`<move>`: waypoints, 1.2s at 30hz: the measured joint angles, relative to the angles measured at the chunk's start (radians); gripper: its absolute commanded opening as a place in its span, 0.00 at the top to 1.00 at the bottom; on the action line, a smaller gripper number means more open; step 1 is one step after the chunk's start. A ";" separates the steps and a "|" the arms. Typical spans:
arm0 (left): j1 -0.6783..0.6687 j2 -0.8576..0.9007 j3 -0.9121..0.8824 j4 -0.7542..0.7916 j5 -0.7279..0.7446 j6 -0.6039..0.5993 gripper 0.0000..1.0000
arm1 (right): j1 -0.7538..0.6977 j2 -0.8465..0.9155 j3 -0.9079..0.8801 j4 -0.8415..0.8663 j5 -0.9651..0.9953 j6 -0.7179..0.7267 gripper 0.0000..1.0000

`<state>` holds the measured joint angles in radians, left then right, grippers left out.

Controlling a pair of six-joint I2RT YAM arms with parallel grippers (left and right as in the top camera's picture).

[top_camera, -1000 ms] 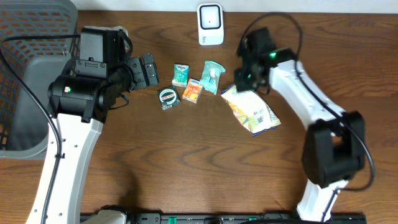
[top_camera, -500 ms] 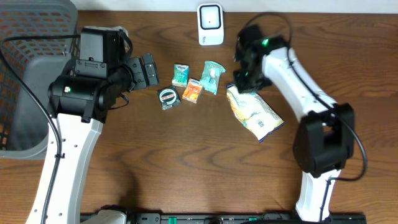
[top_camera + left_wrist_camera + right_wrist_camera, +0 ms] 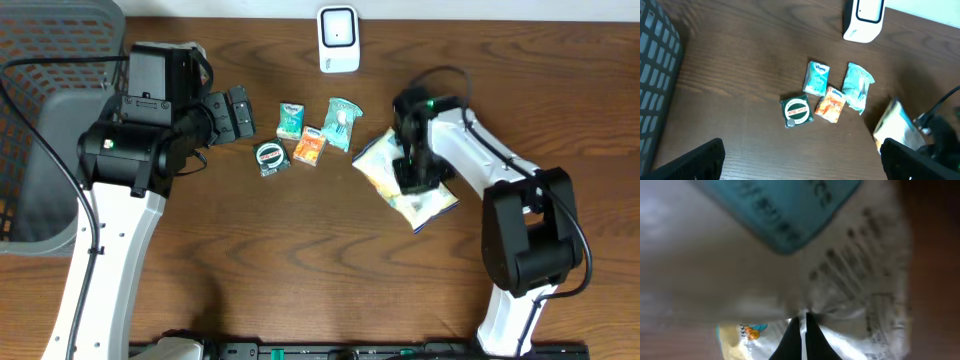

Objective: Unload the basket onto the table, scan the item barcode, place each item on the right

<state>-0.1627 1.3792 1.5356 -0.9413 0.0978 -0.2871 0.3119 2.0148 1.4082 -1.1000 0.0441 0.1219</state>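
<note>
A yellow-and-white snack bag lies right of the table's middle, with my right gripper pressed onto its top. In the right wrist view the right gripper is shut, pinching a fold of the snack bag, and a blurred barcode shows on the crumpled film beyond the fingertips. The white scanner stands at the back edge. My left gripper hovers open left of the small items, holding nothing. In the left wrist view, nothing but table lies between the wide black fingers of the left gripper.
A dark green square packet, an orange packet, a teal packet and a teal bag lie between the arms. A grey mesh basket fills the left edge. A black cable loops over the right arm.
My right gripper moved from the bag's back-left corner toward the front, onto its middle. The bag turned and shifted slightly with it. The left arm stayed still.
</note>
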 measured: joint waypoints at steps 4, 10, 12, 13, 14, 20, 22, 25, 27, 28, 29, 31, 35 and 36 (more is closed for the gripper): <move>0.000 0.000 0.000 0.000 0.000 0.000 0.02 | 0.000 -0.001 0.001 -0.040 -0.037 0.012 0.99; 0.000 0.000 0.000 -0.001 0.000 0.000 0.02 | 0.000 0.006 0.227 -0.149 -0.052 0.015 0.94; 0.000 0.000 0.000 0.000 0.000 0.000 0.02 | 0.000 0.005 0.301 -0.131 -0.053 0.012 0.91; 0.000 0.000 0.000 -0.001 0.000 0.000 0.02 | 0.000 0.005 0.315 -0.113 -0.053 0.011 0.92; 0.000 0.000 0.000 -0.001 0.000 0.000 0.02 | 0.000 0.005 0.322 -0.085 -0.053 0.011 0.92; 0.000 0.000 0.000 -0.001 0.000 0.000 0.02 | 0.002 0.000 0.252 0.025 -0.056 0.011 0.90; 0.000 0.000 0.000 0.000 0.000 0.000 0.02 | 0.008 0.000 0.173 0.100 -0.064 0.011 0.90; 0.000 0.000 0.000 -0.001 0.000 0.000 0.02 | 0.036 0.001 0.048 0.219 -0.079 0.037 0.88; 0.000 0.000 0.000 -0.001 0.000 0.000 0.02 | 0.050 -0.002 0.016 0.280 -0.079 0.057 0.88; 0.000 0.000 0.000 -0.001 0.000 0.000 0.02 | 0.055 -0.005 0.006 0.307 -0.079 0.065 0.88; 0.000 0.000 0.000 -0.001 0.000 0.000 0.02 | 0.059 -0.007 0.000 0.349 -0.079 0.074 0.88; 0.000 0.000 0.000 -0.001 0.000 0.000 0.02 | 0.059 -0.007 -0.004 0.414 -0.083 0.084 0.87; 0.000 0.000 0.000 -0.001 0.000 0.000 0.02 | 0.034 -0.001 0.037 0.404 -0.072 0.094 0.89; 0.000 0.000 0.000 -0.001 0.000 0.000 0.02 | 0.013 0.004 0.084 0.363 -0.068 0.095 0.91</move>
<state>-0.1627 1.3792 1.5356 -0.9424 0.0975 -0.2871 0.3248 2.0190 1.4925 -0.7368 -0.0235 0.2173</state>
